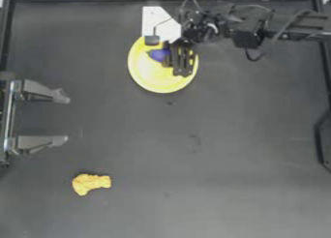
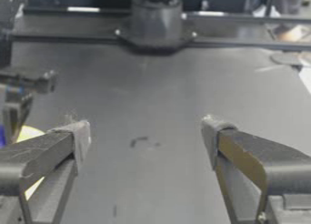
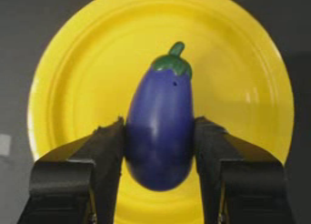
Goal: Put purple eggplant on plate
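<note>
Right gripper is over the yellow plate near the far edge of the table, jaws clamped on both sides of the purple eggplant, its green stem cap pointing away from the wrist and the plate filling the background behind it. Left gripper sits parked at the left side with its jaws spread wide and nothing between them. A lumpy yellow-orange food piece lies well apart, toward the near left of the table.
</note>
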Available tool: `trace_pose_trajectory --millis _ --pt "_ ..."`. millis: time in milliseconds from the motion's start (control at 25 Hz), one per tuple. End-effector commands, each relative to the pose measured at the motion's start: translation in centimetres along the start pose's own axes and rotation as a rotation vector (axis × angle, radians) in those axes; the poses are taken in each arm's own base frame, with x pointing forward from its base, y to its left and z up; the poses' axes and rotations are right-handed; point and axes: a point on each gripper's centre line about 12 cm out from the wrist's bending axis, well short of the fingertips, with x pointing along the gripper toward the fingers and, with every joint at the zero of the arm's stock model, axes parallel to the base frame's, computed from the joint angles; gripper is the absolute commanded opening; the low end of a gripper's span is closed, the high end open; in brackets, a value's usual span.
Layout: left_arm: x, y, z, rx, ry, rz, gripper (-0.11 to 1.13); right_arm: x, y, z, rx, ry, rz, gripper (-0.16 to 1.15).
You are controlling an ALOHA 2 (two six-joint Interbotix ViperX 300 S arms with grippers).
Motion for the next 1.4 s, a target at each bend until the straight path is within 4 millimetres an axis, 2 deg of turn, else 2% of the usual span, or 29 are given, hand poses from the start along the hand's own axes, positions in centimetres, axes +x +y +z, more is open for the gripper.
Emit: trace_pose_trajectory --millis 40,280,400,480,720,760,1160,1400 --pt "0.5 0.0 0.4 -0.005 -0.002 0.002 1.02 -0.7 -0.9 1.5 0.0 -0.046 -0.02 0.08" --pt "0.5 0.2 0.3 -0.006 0.0 0.009 1.02 0.6 -0.8 1.1 -0.015 -0.02 0.0 0.12" --pt "0.5 0.2 0.3 -0.006 0.0 0.009 1.02 0.8 -0.7 1.2 -0.014 -0.021 0.008 0.22" --pt "0.5 0.2 0.4 -0.007 -0.002 0.01 1.02 0.8 -0.7 1.1 -0.015 -0.02 0.009 0.37" --pt "0.5 0.2 0.3 -0.011 0.001 0.011 1.02 0.9 -1.0 0.9 0.029 -0.022 0.028 0.98" --pt "0.5 0.2 0.2 -0.011 0.003 0.011 1.02 0.8 -1.0 1.0 0.032 -0.025 0.03 1.04" --pt "0.5 0.2 0.3 -0.013 0.0 0.011 1.02 0.1 -1.6 1.3 0.045 -0.032 0.027 1.01" --pt "0.5 0.2 0.3 -0.013 0.0 0.011 1.02 -2.0 -1.9 2.1 0.038 -0.059 0.013 1.01"
